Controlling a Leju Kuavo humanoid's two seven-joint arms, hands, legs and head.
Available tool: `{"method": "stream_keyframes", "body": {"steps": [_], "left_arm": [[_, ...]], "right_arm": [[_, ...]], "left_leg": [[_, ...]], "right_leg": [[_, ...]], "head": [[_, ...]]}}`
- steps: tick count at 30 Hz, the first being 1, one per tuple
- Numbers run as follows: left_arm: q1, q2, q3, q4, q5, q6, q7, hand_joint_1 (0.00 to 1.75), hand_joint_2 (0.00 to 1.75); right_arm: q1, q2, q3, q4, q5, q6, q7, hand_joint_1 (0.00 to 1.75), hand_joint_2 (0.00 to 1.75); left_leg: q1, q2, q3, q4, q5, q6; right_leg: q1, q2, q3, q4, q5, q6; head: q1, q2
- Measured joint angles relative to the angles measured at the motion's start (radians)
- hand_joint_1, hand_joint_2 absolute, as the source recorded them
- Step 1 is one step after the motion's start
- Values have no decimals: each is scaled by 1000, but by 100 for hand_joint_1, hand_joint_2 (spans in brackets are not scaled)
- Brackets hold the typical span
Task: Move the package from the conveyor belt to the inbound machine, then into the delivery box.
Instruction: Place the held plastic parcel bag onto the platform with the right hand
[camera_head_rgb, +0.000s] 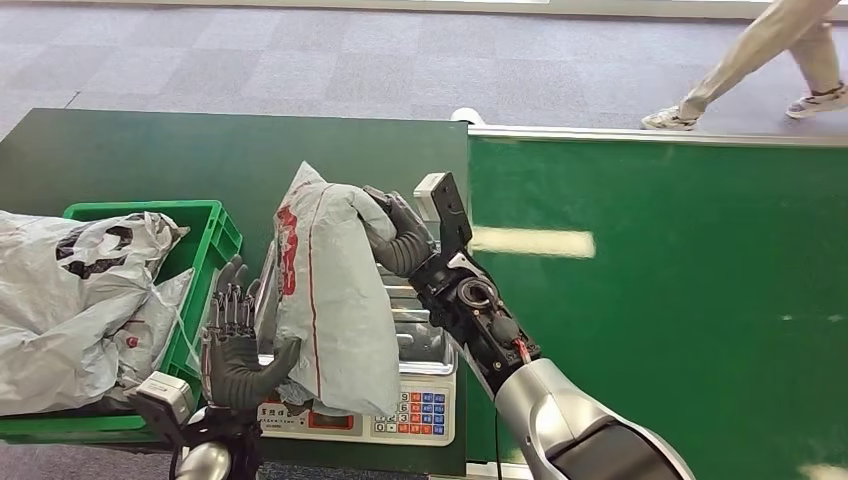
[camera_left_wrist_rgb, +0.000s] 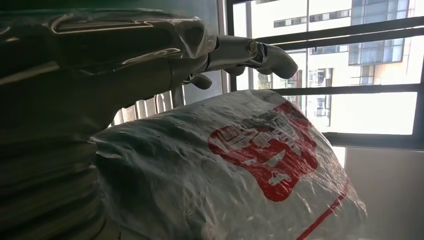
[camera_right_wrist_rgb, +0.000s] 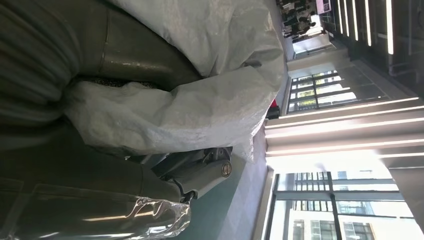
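Gripping grey package (camera_head_rgb: 335, 300), red print, right hand (camera_head_rgb: 395, 235)

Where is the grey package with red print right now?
In the head view, the grey package hangs from the right hand over the scale, right of the green crate.

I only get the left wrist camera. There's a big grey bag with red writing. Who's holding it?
Observer: The right robot hand grips the package by its top end.
Operator: What's under it?
Observer: A weighing machine with coloured keys. The package's lower end covers part of it.
Operator: Where's the box it goes in?
Observer: A green box stands just to the machine's left, with other grey bags already inside.
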Motion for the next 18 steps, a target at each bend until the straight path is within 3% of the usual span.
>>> {"method": "stream_keyframes", "body": {"steps": [11, 18], "left_arm": [[13, -4, 11, 1, -20, -9, 0, 0, 175], [26, -4, 24, -3, -21, -4, 0, 0, 175]], "right_arm": [[18, -40, 69, 56, 90, -82, 54, 175, 175], [-9, -65, 200, 75, 341, -290, 84, 175, 175]], "left_leg": [[0, 0, 0, 0, 0, 0], [0, 1, 0, 0, 0, 0]], "right_leg": [[0, 0, 0, 0, 0, 0], [0, 0, 0, 0, 0, 0]], "head": [[0, 0], [0, 0]]}}
